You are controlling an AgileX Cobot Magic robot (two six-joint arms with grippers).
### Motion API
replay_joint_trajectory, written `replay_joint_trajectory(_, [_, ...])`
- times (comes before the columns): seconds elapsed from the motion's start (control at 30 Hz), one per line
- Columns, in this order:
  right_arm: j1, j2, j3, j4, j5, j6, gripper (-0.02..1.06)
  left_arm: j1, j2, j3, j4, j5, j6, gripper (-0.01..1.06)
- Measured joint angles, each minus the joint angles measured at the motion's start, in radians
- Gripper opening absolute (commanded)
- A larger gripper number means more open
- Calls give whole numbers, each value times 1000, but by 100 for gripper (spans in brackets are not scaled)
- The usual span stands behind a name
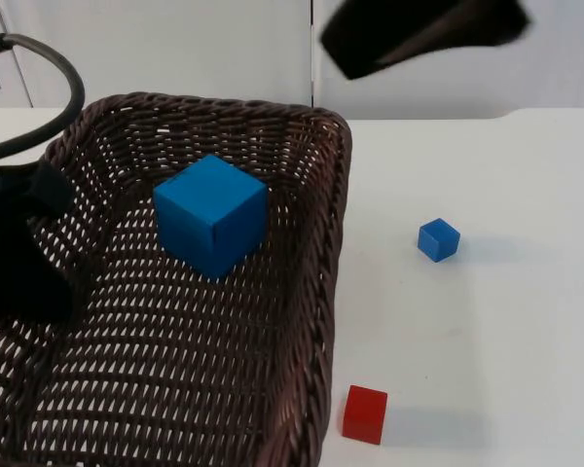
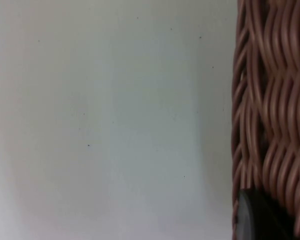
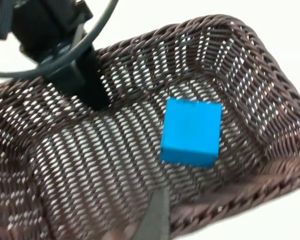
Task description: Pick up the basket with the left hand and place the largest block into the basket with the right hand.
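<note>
- Inside the basket (image 1: 326, 243), on its woven floor: the large blue block (image 1: 211, 215), resting tilted with one corner toward the near wall, well apart from both grippers.
- Basket: dark brown wicker, held up at its left rim by the left gripper (image 1: 34, 209). In the left wrist view the weave (image 2: 270, 100) runs right beside a black fingertip (image 2: 255, 217), so the fingers are judged closed on the rim, though the clamp itself is hidden.
- Right gripper (image 1: 423, 34): a black blur above the basket's far right corner, high over the table. One fingertip (image 3: 157, 217) shows in the right wrist view, with the block (image 3: 191, 131) lying beyond and below it. It holds nothing visible; how far it is open cannot be told.
- Key relation: the block sits down and to the left of the right gripper, already in the basket. Judged from this, the placing looks done, and the right arm only needs to clear away.
- On the white table (image 1: 506, 331), right of the basket: a small blue cube (image 1: 438, 239) and a small red cube (image 1: 365, 413), well apart from each other.
</note>
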Motion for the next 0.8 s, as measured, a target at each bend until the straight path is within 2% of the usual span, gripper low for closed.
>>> replay_joint_trajectory(0.4, [0,-258,171,0,-2,10,75,0,0,0,-4,0,0,0])
replay_joint_trajectory(0.8, [0,-398,226,-1,-3,12,75,0,0,0,-20,-16,0,0])
